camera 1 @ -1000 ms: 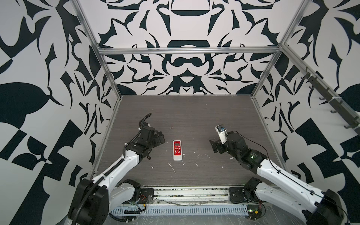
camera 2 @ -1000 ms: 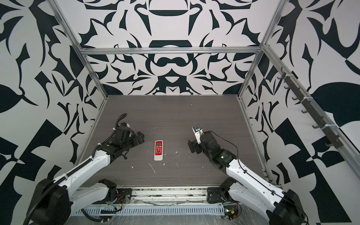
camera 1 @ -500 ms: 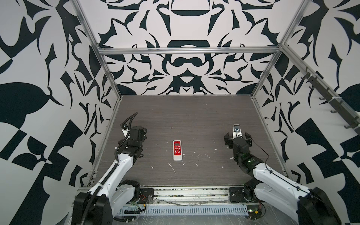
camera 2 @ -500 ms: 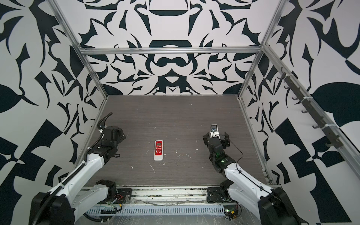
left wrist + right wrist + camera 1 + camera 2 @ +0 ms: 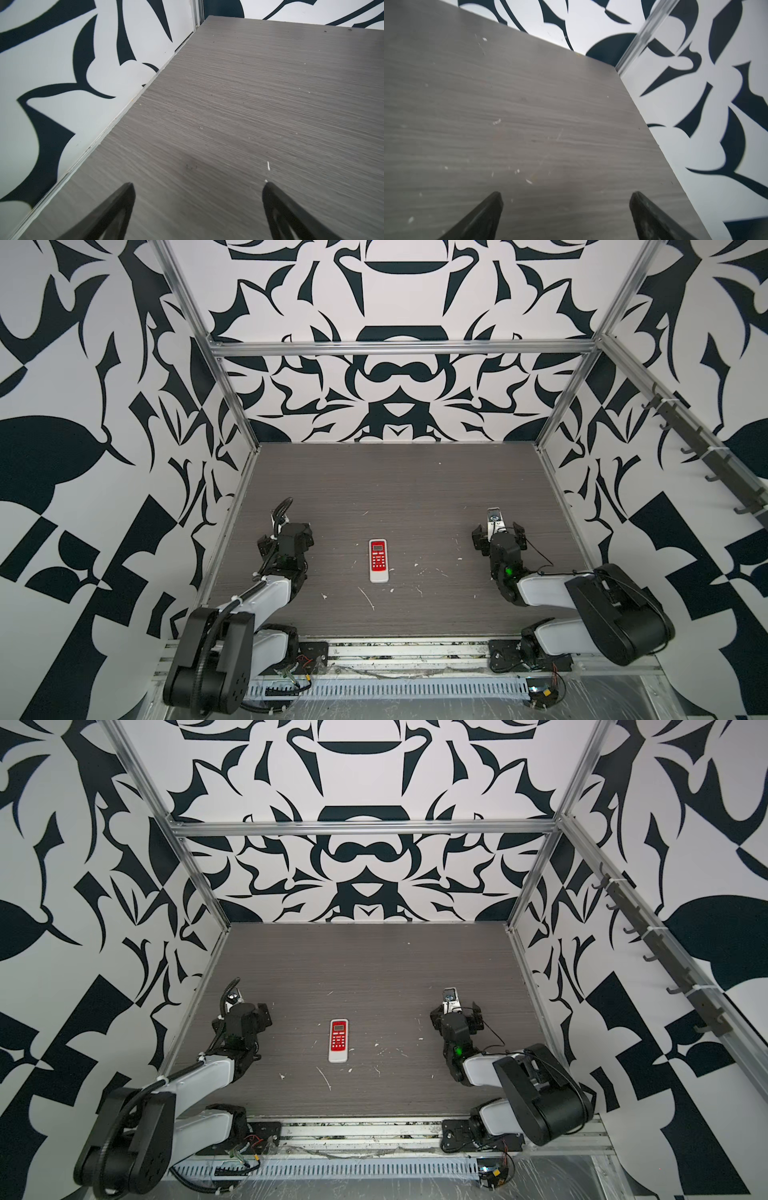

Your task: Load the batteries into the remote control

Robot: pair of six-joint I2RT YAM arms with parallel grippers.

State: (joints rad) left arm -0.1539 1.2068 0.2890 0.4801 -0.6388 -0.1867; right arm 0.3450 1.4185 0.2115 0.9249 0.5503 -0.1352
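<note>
Lying face-up, the remote control (image 5: 378, 560) rests between left tool (image 5: 198, 185) and right tool (image 5: 566, 194) — both released, empty.

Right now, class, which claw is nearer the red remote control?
Left. In a top view the left claw sits a short way left of the remote control; the right claw sits farther off to its right. Neither touches it.

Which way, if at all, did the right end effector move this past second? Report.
Yes: in a top view, the right end effector moved rightward, away from the remote control.
</note>
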